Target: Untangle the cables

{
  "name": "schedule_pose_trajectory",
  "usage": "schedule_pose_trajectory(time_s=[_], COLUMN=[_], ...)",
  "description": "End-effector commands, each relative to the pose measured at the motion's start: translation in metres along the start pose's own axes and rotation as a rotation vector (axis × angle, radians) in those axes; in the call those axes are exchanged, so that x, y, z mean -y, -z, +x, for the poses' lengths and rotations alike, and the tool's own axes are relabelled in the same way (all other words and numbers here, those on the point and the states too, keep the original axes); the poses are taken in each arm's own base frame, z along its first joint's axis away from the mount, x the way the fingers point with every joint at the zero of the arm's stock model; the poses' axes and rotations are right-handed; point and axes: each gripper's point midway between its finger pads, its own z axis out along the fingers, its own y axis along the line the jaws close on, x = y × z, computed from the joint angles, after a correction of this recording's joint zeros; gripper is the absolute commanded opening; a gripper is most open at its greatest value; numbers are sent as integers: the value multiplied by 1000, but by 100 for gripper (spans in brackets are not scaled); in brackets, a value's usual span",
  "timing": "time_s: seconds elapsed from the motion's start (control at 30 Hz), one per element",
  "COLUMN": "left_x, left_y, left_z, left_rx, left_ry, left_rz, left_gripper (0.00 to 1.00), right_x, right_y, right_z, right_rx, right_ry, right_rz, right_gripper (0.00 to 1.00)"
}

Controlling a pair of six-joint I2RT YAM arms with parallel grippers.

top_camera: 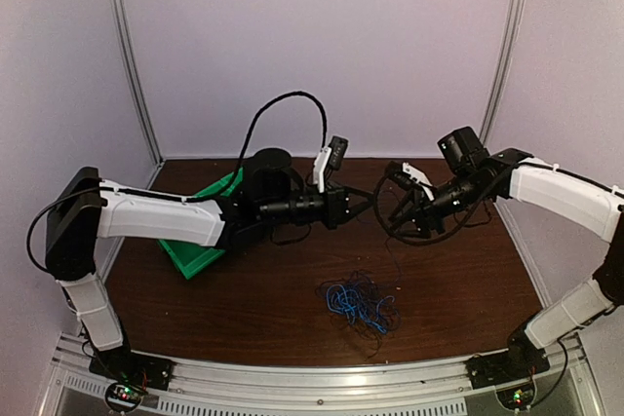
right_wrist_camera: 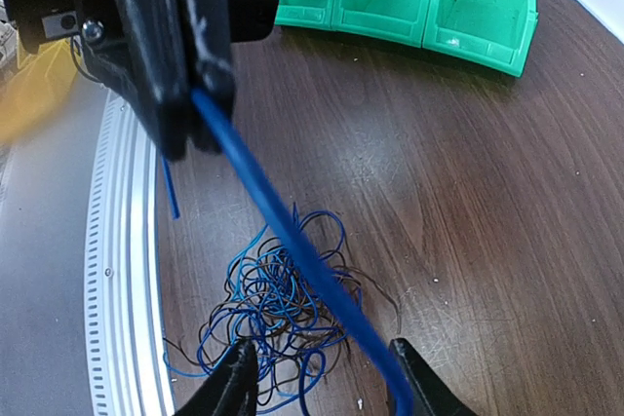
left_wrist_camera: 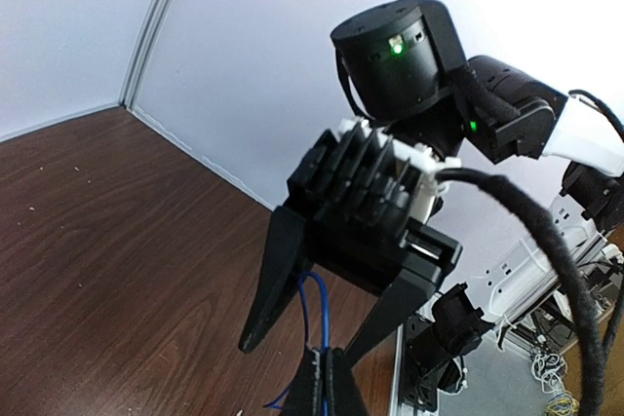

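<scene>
— Brown wood-grain table [top_camera: 468,270], pale walls [top_camera: 322,36] behind, metal rail [top_camera: 322,377] along the near edge. Entry open. Where are the cables [top_camera: 359,301]?

— Most lie in one loose tangle on the table, blue and black strands mixed, toward the rail and a little to my right of centre. One blue cable [right_wrist_camera: 283,226] is lifted out of it.

— Held by what?

— My left claw [right_wrist_camera: 195,129]. Its fingers are pressed together on the blue cable. The right wrist view shows the strand leaving the tips and running straight down on a slant. A short free end hangs just below the left claw.

— And the other side?

— My right claw [right_wrist_camera: 322,382] is spread wide, with nothing pinched. The blue cable passes between its two fingers, closer to one of them. Whether it touches that finger, I cannot tell.

— Position of the two claws?

— Both are raised above the table near its middle, pointing at each other, tips just beside one another. Touching or apart: cannot tell from the top view. The tangle lies below them, nearer the rail.

— Other items?

— Green bins [top_camera: 200,245], joined in a row, on the left side of the table, partly hidden under my left forearm. They sit well apart from the tangle.
</scene>
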Motion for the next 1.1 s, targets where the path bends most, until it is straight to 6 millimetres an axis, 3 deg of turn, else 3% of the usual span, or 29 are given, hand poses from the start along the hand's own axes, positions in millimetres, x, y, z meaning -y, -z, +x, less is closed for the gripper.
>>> schedule_pose_trajectory(time_s=[0.0,0.1,0.33,0.37,0.47,0.5,0.6,0.7,0.9,1.07], left_x=[14,12,10,8,-4,-4,5,17,-1,-5], left_y=[9,10,10,10,16,20,26,16,6,-24], left_z=[-40,-38,-35,-34,-34,-33,-11,17,51,80], left_rx=[84,82,79,77,100,109,83,-3,77,27], left_ry=[-67,-66,-60,-58,-59,-76,-133,-187,-242,-193], left_rz=[16,8,8,1,-72,-76,2,47,-61,16], left_gripper=[0,0,0,3,42,45,45,45,55,58], right_x=[1,4,5,6,8,8,6,1,-3,-7], right_y=[7,15,17,17,23,25,35,46,63,69], right_z=[-13,-15,-19,-21,-36,-41,-62,-83,-114,-121], right_rx=[72,96,127,128,133,133,165,212,270,288], right_ry=[19,22,12,12,27,27,39,59,94,102], right_rz=[10,49,34,31,28,25,21,13,17,21], right_gripper=[43,34,0,0,0,0,0,0,0,0])
